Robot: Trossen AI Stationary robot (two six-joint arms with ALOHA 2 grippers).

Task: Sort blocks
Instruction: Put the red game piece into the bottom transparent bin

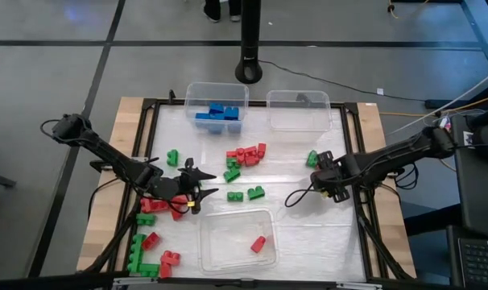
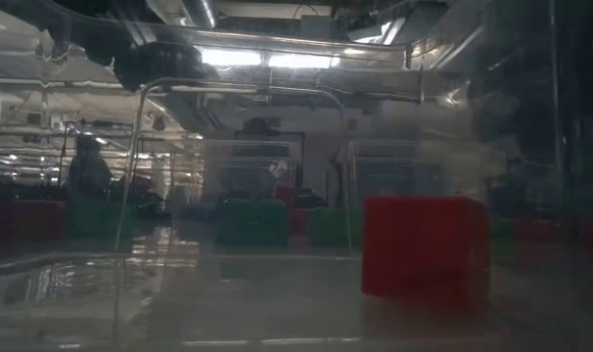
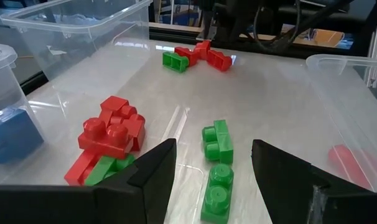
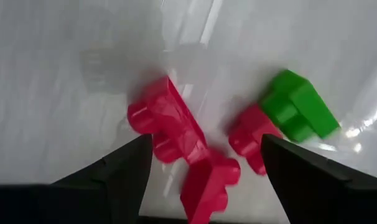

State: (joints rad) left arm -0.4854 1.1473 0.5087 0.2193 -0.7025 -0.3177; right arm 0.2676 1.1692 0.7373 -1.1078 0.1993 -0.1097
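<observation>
Left gripper (fingers apart, empty) frames two green blocks just ahead.

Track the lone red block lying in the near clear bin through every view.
High view: the red block lies in the bin by the picture's bottom edge, right of the bin's middle.
Low view: it is probably the large red shape right of centre, seen through the bin's wall.
Left wrist view: at the right edge, inside the bin.
Right wrist view: not in it.
Shared landmark: the clear bin around it.
</observation>
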